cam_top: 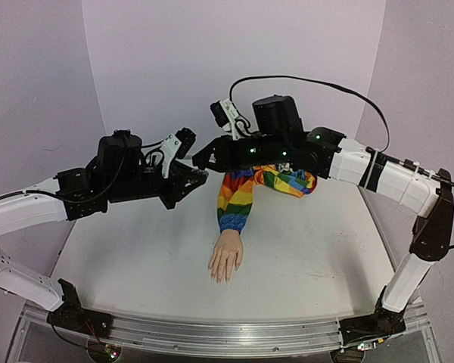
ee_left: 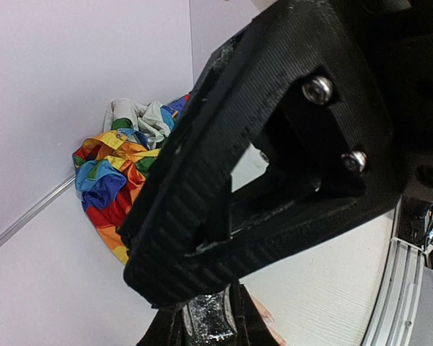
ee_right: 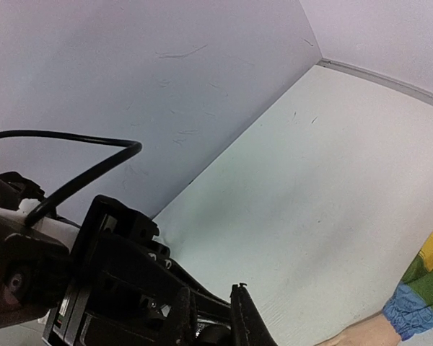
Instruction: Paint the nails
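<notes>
Uncapping seems in hand: the left fingers (cam_top: 191, 181) clamp a small dark bottle (ee_left: 208, 318) mid-air, and the right fingers (cam_top: 209, 156) are pinched narrow at its top, their hold hidden. The nails (cam_top: 222, 278) lie well apart on the worktop (cam_top: 310, 257). Next comes twisting the cap free.

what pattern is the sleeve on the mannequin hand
Rainbow stripes; the sleeve shows best in the top external view.

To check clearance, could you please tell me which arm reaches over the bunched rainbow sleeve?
The right arm: its dark wrist crosses over the bunched rainbow sleeve, whereas the left arm ends left of the fabric.
</notes>
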Controlling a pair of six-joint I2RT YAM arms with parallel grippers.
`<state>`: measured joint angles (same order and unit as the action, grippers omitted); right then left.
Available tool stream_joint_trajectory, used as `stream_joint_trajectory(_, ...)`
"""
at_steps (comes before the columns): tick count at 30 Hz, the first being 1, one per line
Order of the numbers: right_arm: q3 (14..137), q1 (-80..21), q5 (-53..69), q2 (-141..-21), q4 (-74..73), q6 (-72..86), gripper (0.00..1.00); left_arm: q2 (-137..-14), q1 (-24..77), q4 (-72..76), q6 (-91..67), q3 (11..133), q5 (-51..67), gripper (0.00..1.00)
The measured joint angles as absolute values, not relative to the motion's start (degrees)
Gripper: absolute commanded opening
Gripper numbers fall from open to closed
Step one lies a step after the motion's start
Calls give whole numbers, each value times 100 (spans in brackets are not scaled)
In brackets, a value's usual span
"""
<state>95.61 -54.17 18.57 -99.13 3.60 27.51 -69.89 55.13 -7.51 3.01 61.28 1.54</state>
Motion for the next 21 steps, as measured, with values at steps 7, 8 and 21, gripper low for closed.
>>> stream_joint_trajectory(7, 9271, -5223, 3210, -9762, 585, 2023, 0, -6923, 5282, -794, 172, 6136, 1441, 0)
stream_joint_trajectory(8, 9201, -5168, 3695, -9732, 637, 1813, 0, -6897, 5181, -821, 91, 6136, 1964, 0)
stream_joint_trajectory(21, 8980, -5214, 6134, -9714, 1164, 967, 37, -6840, 4825, -1011, -489, 6224, 5078, 0)
